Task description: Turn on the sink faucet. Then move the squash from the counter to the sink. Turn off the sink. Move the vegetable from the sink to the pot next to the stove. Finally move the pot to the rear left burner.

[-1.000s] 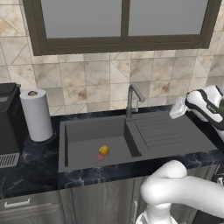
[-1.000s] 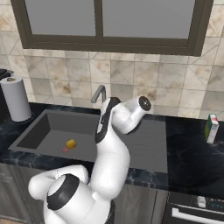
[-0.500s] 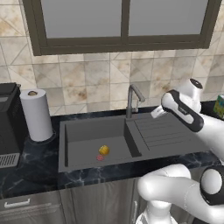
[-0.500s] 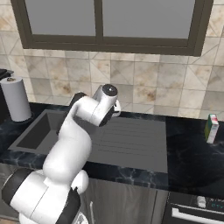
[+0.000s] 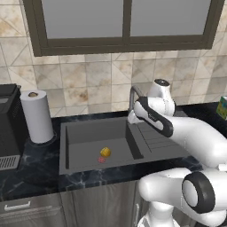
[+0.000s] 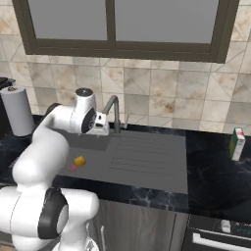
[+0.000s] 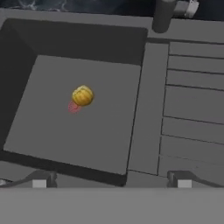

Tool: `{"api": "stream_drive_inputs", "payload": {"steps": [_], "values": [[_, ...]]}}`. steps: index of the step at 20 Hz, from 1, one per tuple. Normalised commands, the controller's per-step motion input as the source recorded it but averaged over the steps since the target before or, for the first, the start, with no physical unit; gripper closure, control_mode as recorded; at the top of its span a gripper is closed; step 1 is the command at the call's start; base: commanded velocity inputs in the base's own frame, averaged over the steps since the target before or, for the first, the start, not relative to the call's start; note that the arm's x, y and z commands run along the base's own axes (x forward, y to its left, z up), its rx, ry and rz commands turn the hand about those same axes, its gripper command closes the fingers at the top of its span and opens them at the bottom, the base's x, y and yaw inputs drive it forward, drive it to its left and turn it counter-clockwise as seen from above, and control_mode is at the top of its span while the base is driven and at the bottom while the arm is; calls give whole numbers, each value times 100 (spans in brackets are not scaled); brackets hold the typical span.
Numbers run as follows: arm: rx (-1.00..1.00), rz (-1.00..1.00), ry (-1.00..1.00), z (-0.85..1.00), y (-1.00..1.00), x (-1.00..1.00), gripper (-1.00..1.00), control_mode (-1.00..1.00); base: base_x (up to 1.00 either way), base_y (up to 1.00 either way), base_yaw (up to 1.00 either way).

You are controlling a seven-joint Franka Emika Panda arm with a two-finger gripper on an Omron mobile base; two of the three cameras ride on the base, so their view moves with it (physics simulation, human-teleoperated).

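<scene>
Squash, small, yellow and ribbed, lies on the floor of the dark grey sink basin, just beside the red drain mark and apart from the basin walls; the hand view shows it at with the red mark touching its lower edge. No water is visible in the basin. The sink faucet stands upright at the rear rim, between basin and ribbed drainboard. The gripper hovers above the sink near the faucet, its fingers spread wide apart and grasping nothing. Worktop is a glossy black marble counter with thin white veins. A white paper towel roll stands upright on the counter left of the sink, next to a black appliance at the frame edge. A small green and white carton stands on the counter well to the right of the drainboard; its printing is too small to read. The wall behind carries beige stone tiles under a dark-framed window with frosted panes. Grey cabinet fronts run below the counter.
</scene>
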Motion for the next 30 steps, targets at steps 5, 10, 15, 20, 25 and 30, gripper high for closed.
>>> {"api": "stream_drive_inputs", "payload": {"steps": [5, 10, 15, 20, 25, 30], "values": [[0, -16, 18, -13, 72, -17, -100, -100, 0, 0, 0], [-1, -5, 13, -22, 55, 0, -100, -100, 0, 0, 0], [-2, 0, 9, -40, 19, 0, -100, -100, 0, 0, 0], [-1, 0, 2, -48, 5, 2, -100, -100, 0, 0, 0], [0, -2, 0, -44, 8, 16, -100, -100, 0, 0, 0], [0, -3, 0, -38, 24, 24, -100, -100, 0, 0, 0]]}}
